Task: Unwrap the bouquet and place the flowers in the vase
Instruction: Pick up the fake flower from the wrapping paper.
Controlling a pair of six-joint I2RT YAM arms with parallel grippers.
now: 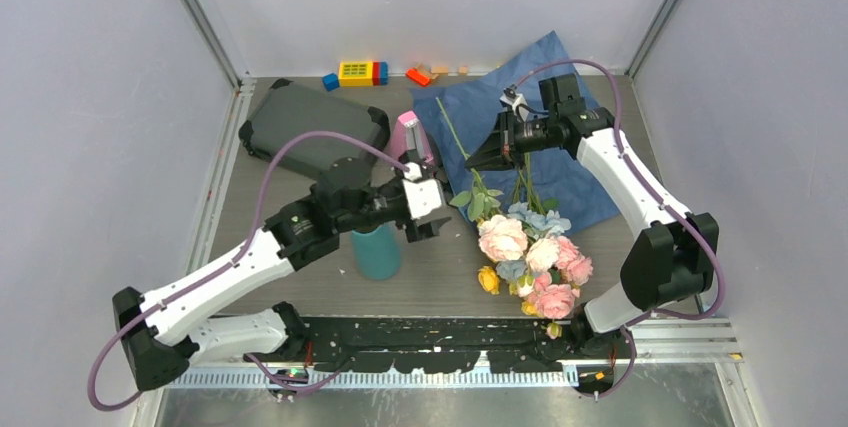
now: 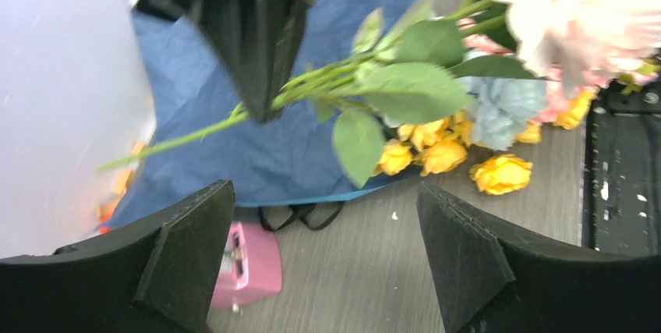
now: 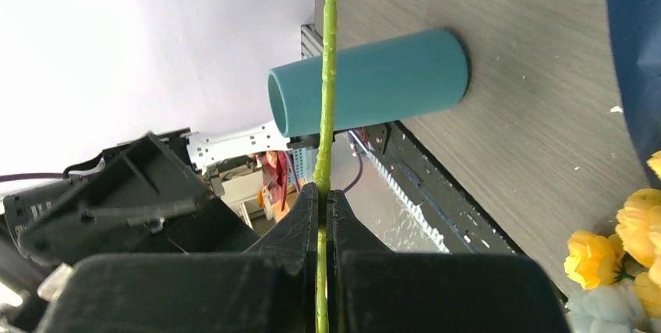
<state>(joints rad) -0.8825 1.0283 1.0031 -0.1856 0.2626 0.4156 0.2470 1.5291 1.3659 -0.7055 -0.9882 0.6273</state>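
vase [image 1: 377, 255] top hidden under left arm [image 1: 240, 265], right fingers [image 3: 302, 228] pinching stem [image 3: 328, 76]

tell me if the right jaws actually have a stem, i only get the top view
Observer: Yes. The right wrist view shows the right jaws shut on a green stem.
Operator: anything in the vase yet
Observer: That same view looks toward the mouth of the teal vase, and nothing sticks out of it.
Operator: left jaws holding anything
Observer: No. The left wrist view shows the left jaws wide open with nothing between them.
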